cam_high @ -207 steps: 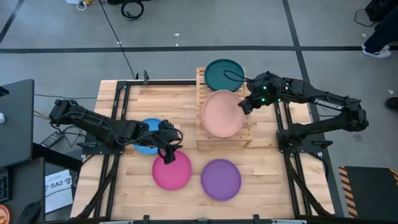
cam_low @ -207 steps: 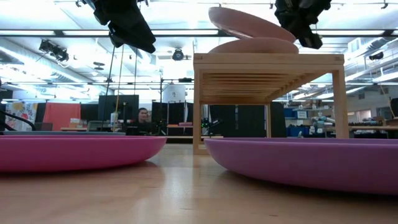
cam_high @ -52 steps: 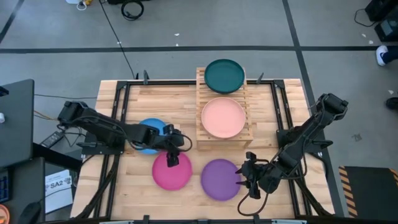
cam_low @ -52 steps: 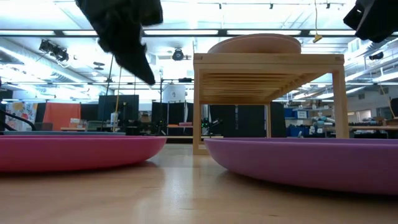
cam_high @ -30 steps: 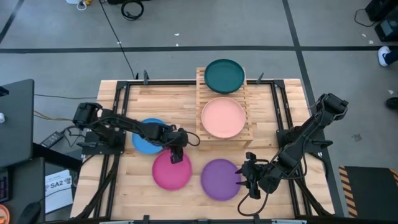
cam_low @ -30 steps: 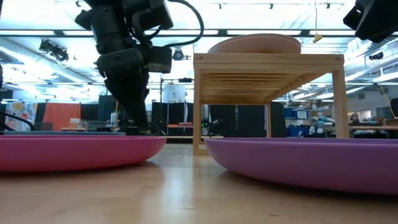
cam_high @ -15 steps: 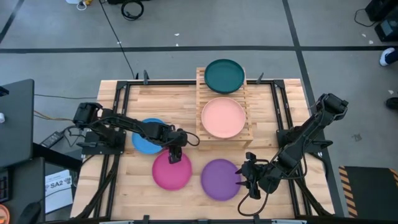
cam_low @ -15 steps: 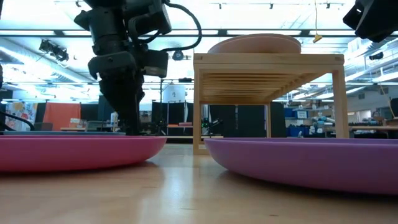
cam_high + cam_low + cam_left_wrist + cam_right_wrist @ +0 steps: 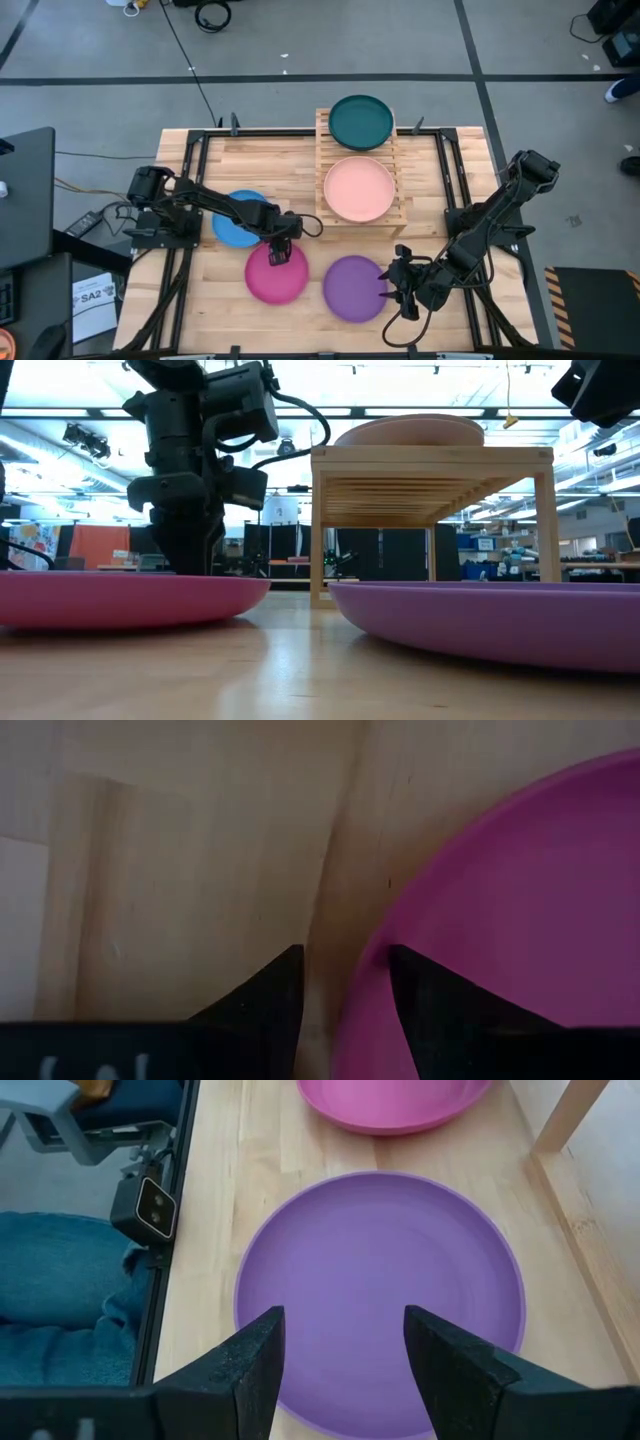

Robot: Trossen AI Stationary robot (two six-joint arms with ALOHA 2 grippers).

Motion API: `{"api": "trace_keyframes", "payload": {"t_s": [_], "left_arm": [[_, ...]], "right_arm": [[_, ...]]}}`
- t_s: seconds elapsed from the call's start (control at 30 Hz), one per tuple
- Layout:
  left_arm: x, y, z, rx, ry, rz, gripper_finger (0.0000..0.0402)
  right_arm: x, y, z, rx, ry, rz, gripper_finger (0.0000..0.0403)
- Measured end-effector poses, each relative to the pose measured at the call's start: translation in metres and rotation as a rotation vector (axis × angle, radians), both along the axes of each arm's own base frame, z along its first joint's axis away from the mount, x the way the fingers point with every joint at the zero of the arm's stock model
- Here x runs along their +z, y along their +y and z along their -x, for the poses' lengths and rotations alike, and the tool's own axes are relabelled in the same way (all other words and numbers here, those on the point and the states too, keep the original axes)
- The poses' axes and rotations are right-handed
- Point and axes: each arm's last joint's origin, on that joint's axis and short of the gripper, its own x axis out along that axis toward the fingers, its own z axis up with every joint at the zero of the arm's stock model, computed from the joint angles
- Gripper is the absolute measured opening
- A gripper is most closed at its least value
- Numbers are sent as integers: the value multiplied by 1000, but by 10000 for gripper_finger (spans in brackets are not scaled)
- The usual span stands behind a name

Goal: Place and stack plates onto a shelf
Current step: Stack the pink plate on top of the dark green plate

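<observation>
A magenta plate [image 9: 277, 277] and a purple plate [image 9: 355, 289] lie flat on the wooden table, at its near side. On the wooden shelf [image 9: 330, 228] sit a salmon pink plate [image 9: 360, 190] and a teal plate [image 9: 361, 121] behind it. My left gripper [image 9: 278, 251] is open and points down at the magenta plate's far rim [image 9: 362, 982]. One finger stands inside the rim and the other outside, over the table. My right gripper [image 9: 394, 285] hangs open beside the purple plate's right rim, with the purple plate [image 9: 380, 1290] ahead of its fingers. My left gripper stands astride the magenta plate's far rim [image 9: 358, 1005] from above, with one finger [image 9: 425, 995] over the plate's inside and the other [image 9: 265, 1000] outside it. Whether either finger touches the plate, I cannot tell. The plate lies flat on the table.
A blue plate [image 9: 234, 222] lies on the table under my left arm, left of the shelf. Black frame rails [image 9: 190, 190] run along both sides of the table. A small camera block [image 9: 150, 1205] sits on the rail by the purple plate.
My left gripper has gone down onto the magenta plate's far rim and a little toward the table's near side, its fingers pointing down. The plates on the table have kept still, and my right arm has moved from the salmon pink plate down to beside the purple plate.
</observation>
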Motion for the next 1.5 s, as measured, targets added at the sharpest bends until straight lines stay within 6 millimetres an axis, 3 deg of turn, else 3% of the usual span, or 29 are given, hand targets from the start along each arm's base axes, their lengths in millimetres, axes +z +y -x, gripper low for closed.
{"api": "trace_keyframes", "payload": {"t_s": [0.2, 0.77, 1.23, 1.5], "left_arm": [[0, 0, 0, 0, 2, 2, 140], [1, -1, 0, -5, 1, 29, 38], [3, -7, 2, -55, 18, 187, 29], [19, -21, 9, -124, -14, 255, 25]], "right_arm": [[0, 0, 0, 0, -3, -3, 210], [0, 0, 0, 0, -3, -3, 210], [0, 0, 0, 0, -2, -2, 210], [0, 0, 0, 0, -3, -3, 210]]}}
